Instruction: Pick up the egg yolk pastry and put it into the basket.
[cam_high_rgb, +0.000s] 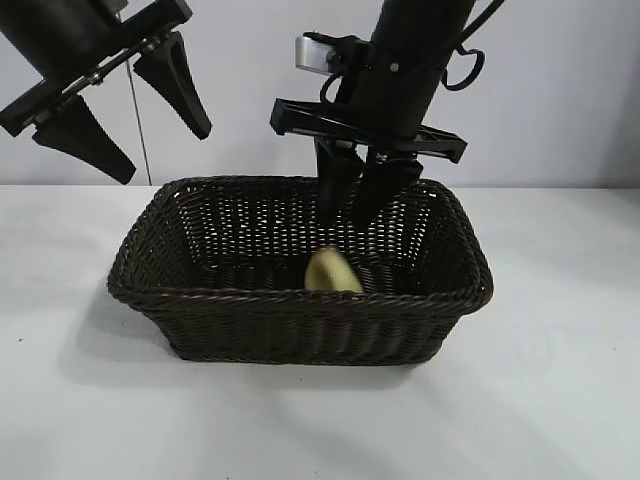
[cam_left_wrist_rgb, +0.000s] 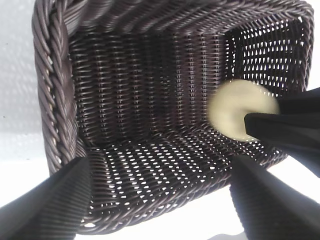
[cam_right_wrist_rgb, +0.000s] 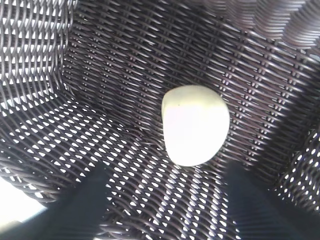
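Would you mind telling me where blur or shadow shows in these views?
Exterior view: the egg yolk pastry is smeared, and the basket shadows the table. Left wrist view: the pastry's edge is soft. Right wrist view: the nearby jaws are blurred.

A big white table (cam_high_rgb: 560, 400) fills the lower part of the exterior view. It looks smooth and a little bumpy, like paper. Behind it stands a plain wall (cam_high_rgb: 560, 100) (pale grey, almost white). The wall meets the table in a straight line across the middle. The light is soft and bright. A faint grey shadow (cam_high_rgb: 90, 350) lies on the table.
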